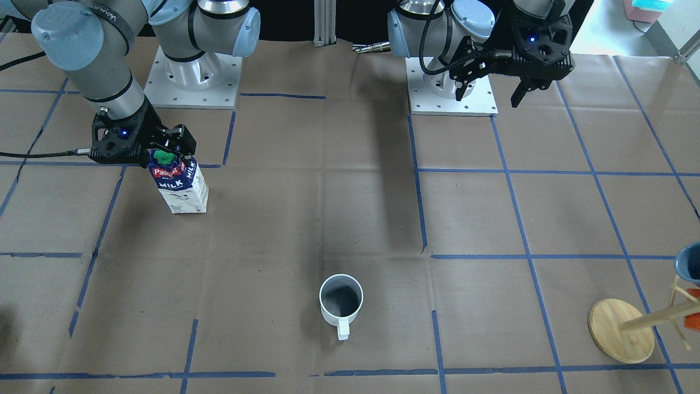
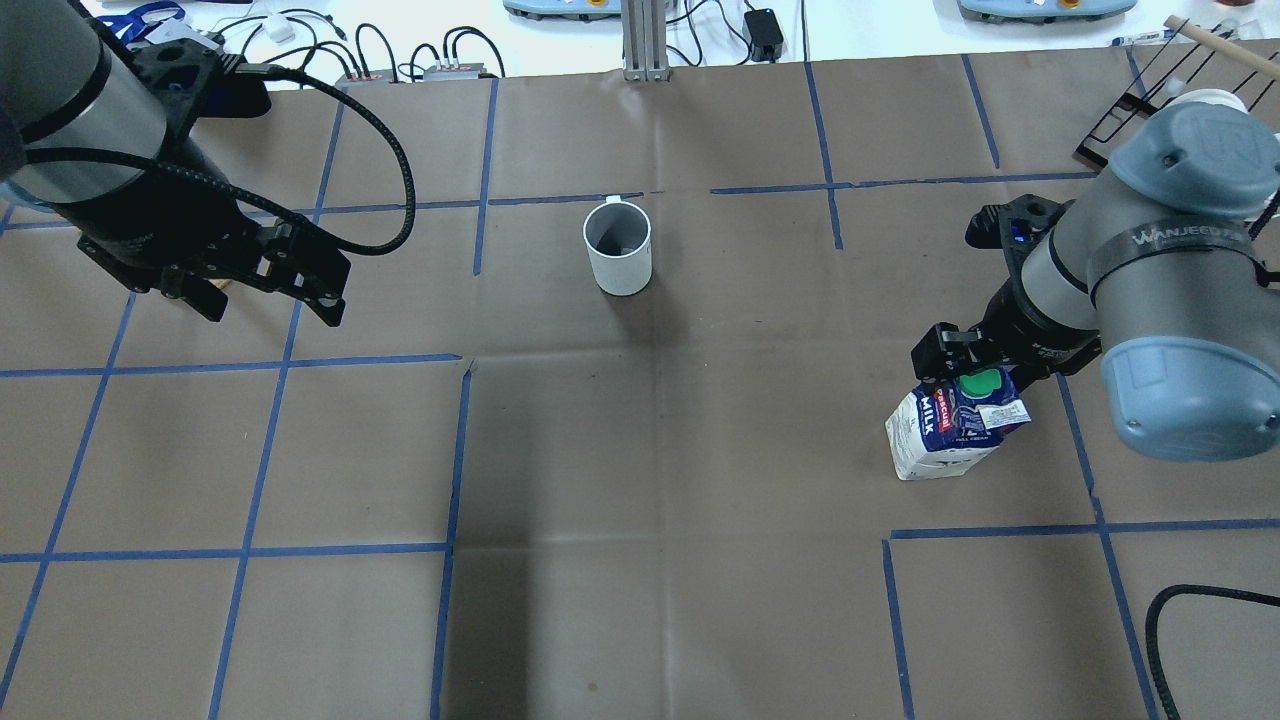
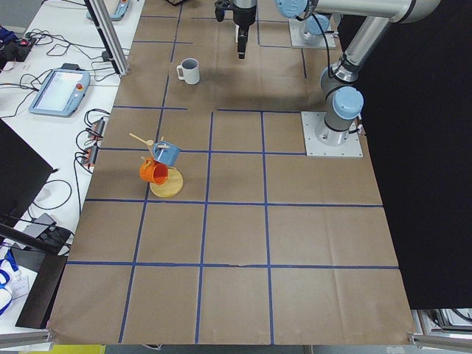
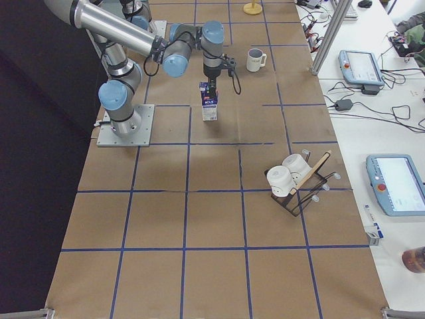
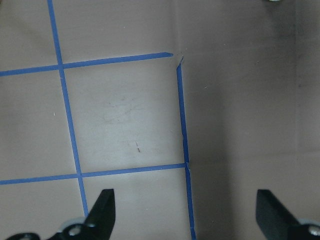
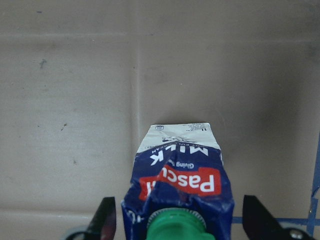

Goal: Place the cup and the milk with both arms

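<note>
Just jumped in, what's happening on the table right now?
The right gripper is down over the milk, its open fingers either side of the carton's top, not closed on it. The milk stands on the table. The left gripper hangs open over the table, away from the cup, which stands alone, untouched.

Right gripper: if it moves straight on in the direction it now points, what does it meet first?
The milk, most likely its green cap, which sits directly under the right gripper between the open fingers. The gap above the cap is unclear.
</note>
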Robot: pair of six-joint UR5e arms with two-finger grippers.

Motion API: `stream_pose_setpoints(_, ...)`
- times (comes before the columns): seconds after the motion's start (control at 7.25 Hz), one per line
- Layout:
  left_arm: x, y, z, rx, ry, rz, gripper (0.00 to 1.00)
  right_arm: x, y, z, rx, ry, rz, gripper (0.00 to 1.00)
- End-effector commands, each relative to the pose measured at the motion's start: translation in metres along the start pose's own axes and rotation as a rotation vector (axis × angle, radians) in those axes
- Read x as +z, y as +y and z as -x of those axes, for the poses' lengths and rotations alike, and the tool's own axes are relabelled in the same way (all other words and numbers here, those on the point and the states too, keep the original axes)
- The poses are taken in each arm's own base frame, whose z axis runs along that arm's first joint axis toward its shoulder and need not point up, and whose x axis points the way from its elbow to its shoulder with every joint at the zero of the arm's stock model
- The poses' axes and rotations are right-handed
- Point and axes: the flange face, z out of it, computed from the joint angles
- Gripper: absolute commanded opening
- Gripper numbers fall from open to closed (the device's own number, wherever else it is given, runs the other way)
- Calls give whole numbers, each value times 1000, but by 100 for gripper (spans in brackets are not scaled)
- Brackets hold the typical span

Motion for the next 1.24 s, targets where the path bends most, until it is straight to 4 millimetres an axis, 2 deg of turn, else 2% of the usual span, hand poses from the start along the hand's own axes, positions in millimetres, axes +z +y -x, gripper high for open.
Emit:
stream_pose_setpoints(0.0,-5,-1,0,3,-4,11,100,5,-2,-1,0,-3,16,51)
stream_pose_setpoints(0.14,-6,0,3,3,-38,13,100,6,-3,-1,0,-4,18,47)
stream_pose_setpoints(0.41,-12,1,3,3,-35,33,100,-6,-8,-1,-2,3,-13,48)
stream_pose_setpoints(0.55,-16,3,3,3,-31,56,100,-31,-19,-2,-1,11,-50,50)
stream_pose_setpoints(0.69,-16,3,3,2,-30,59,100,-65,-31,1,-3,7,-36,51)
stream_pose_setpoints(0.83,-16,3,3,2,-30,60,100,-93,-48,0,-1,2,-12,51)
stream_pose_setpoints(0.97,-16,4,3,2,-30,62,100,-110,-75,0,-7,-1,8,51)
stream_pose_setpoints(1.1,-16,4,3,2,-28,62,100,-117,-104,18,-39,7,18,51)
